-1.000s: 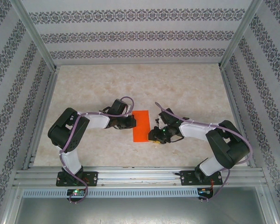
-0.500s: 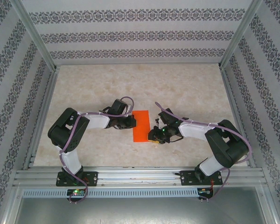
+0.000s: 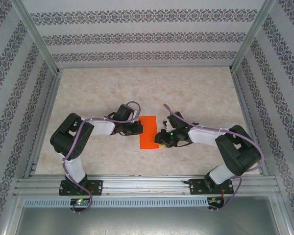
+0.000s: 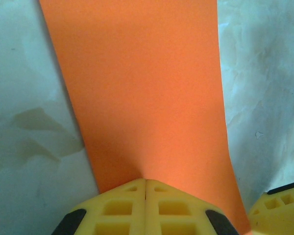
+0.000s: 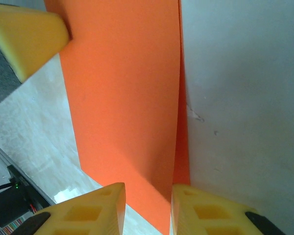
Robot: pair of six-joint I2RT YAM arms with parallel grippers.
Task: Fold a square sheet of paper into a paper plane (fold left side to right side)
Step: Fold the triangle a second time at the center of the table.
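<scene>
The square sheet of paper (image 3: 148,132) lies on the table folded in half, an upright bright orange rectangle between the two arms. My left gripper (image 3: 138,128) is shut, its yellow tips pressed down on the sheet's left edge (image 4: 145,183). The orange paper (image 4: 142,88) stretches away from them. My right gripper (image 3: 160,139) is open at the sheet's right edge. In the right wrist view its fingertips (image 5: 147,188) straddle the edge of the paper (image 5: 122,88), where the top layer stands slightly off the bottom one. No paper plane shape is formed.
The marble-patterned tabletop (image 3: 196,93) extends behind and beside the sheet, enclosed by patterned walls (image 3: 147,36) and a metal frame. A rail (image 3: 147,186) runs along the near edge by the arm bases. The left gripper's finger (image 5: 27,39) shows across the sheet in the right wrist view.
My right gripper has narrowed a little and shifted slightly up and in against the sheet's right edge. The left gripper and the sheet have stayed put.
</scene>
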